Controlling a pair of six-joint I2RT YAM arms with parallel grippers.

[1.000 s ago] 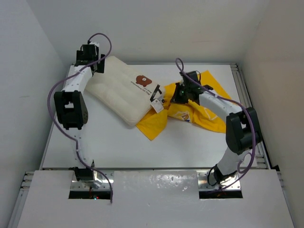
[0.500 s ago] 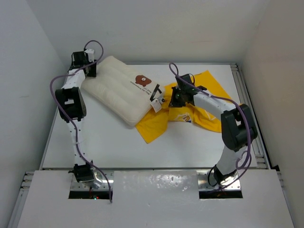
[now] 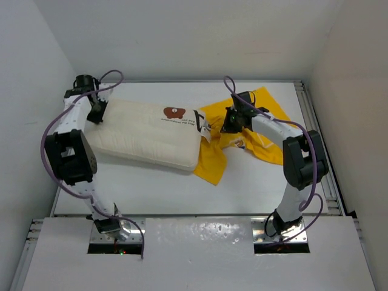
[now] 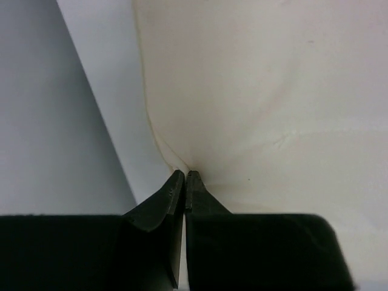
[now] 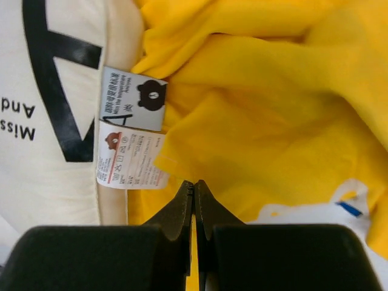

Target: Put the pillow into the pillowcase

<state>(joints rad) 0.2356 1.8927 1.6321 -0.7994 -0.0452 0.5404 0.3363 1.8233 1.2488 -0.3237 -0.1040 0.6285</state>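
Top external: the pillow (image 3: 145, 133) lies across the left half of the tabletop (image 3: 151, 189), its tagged end touching the pillowcase (image 3: 212, 165) (not yet inside, we judge). Left wrist: the left jaws are closed on the pillow's corner seam, likely to steer it. Right wrist: the right jaws look pinched shut on the pillowcase hem just beside the tags (image 5: 130, 136), we think to hold the mouth.

the pillow (image 3: 145, 136) lies touching the yellow pillowcase (image 3: 212, 162).
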